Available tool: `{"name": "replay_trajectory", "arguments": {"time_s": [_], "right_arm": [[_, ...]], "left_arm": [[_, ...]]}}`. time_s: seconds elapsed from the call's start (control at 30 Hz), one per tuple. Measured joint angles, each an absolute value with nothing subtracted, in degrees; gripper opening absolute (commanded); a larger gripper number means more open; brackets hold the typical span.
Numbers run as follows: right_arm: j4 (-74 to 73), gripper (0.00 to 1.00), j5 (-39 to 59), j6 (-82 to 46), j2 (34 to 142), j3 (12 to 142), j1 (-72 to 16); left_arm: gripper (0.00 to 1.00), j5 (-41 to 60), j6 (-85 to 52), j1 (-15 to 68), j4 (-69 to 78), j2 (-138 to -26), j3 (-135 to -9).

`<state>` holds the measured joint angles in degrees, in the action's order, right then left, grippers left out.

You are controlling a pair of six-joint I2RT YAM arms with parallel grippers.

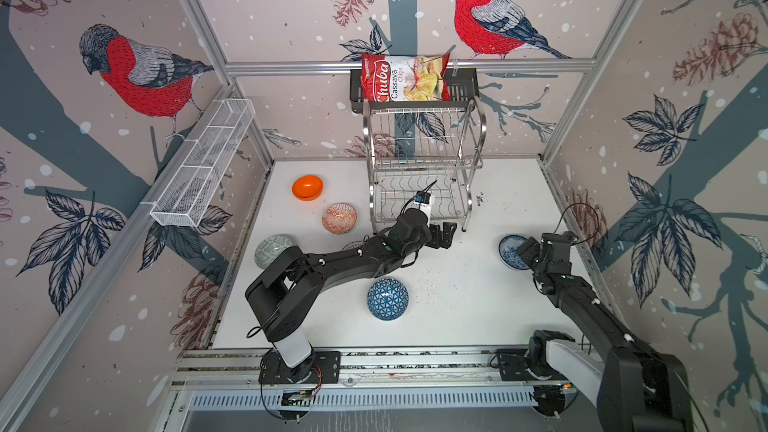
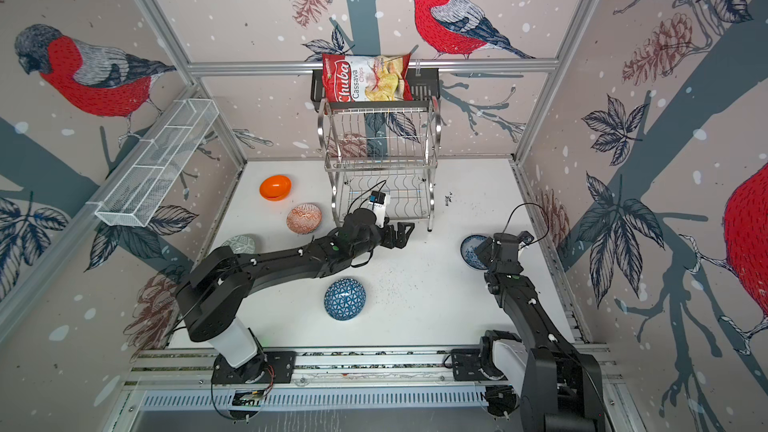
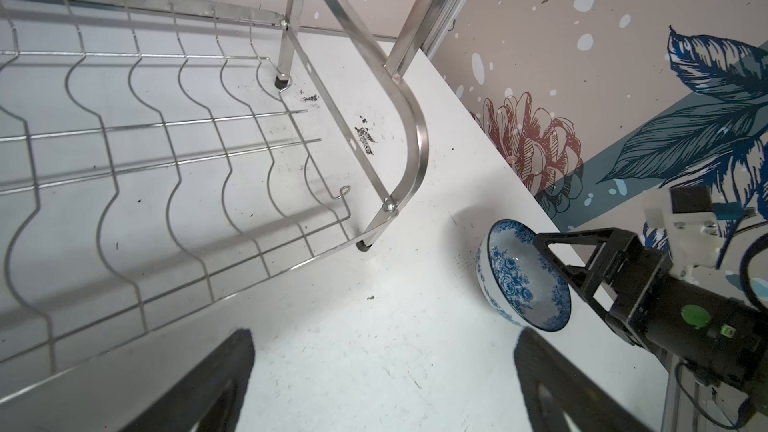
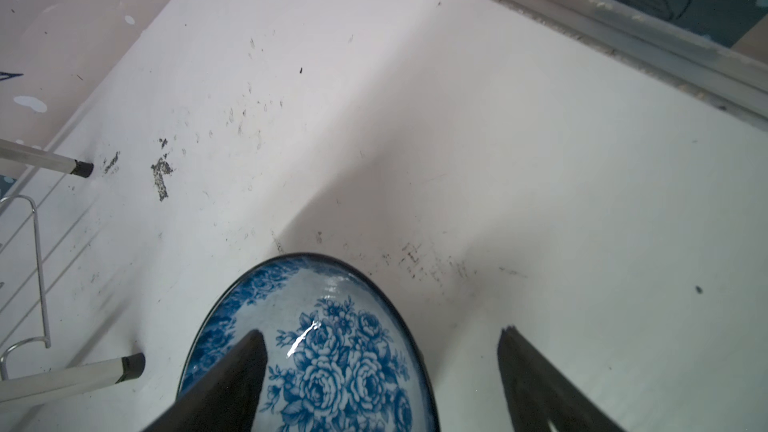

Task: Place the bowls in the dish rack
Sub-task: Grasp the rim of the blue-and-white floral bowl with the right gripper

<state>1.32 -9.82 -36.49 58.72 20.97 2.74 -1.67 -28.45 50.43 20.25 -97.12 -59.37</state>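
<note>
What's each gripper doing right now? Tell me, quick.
Left gripper: open, empty, beside the dish rack.
Right gripper: open, straddling the rim of the blue-floral bowl, not yet clamped.

The red-and-white chips bag [image 1: 405, 78] on the black shelf [image 1: 463, 87] reads "Chuba Cassava Chips".

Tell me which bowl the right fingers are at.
The white round bowl with blue flowers: one of the right fingers hangs over its inside, the other outside its rim. No other bowl is close.
</note>
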Motion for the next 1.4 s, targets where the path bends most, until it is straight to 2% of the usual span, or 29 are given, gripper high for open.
{"name": "replay_trajectory", "arguments": {"time_s": [0.27, 0.5, 0.77, 1.07, 1.1, 1.23, 1.4], "right_arm": [[-0.8, 0.59, -5.4, -36.6, 64.4, 20.9, 2.8], [-2.1, 0.31, -3.0, -36.4, 65.6, 21.1, 2.7], [-2.9, 0.23, -2.4, -36.0, 71.5, 26.3, 1.7], [-2.8, 0.24, -3.3, -34.6, 80.9, 33.3, 1.1], [-2.5, 0.27, -3.8, -34.5, 81.1, 34.1, 0.9], [-0.7, 0.51, -7.0, -33.0, 78.8, 36.8, -1.7], [2.2, 0.65, -12.5, -32.2, 74.7, 38.7, -5.7]], "left_arm": [[0.98, -0.9, -25.0, 50.4, 13.8, -98.6, -64.2], [0.98, -0.1, -22.3, 50.5, 13.5, -98.0, -59.9], [0.98, -0.2, -20.9, 50.5, 15.7, -96.9, -55.6], [0.98, -0.2, -20.6, 50.5, 17.0, -97.6, -55.3], [0.98, -0.2, -20.6, 50.5, 17.2, -97.6, -55.3], [0.98, -0.5, -20.5, 50.5, 17.4, -96.9, -54.7], [0.98, -1.7, -20.1, 50.5, 17.7, -96.1, -54.0]]}}
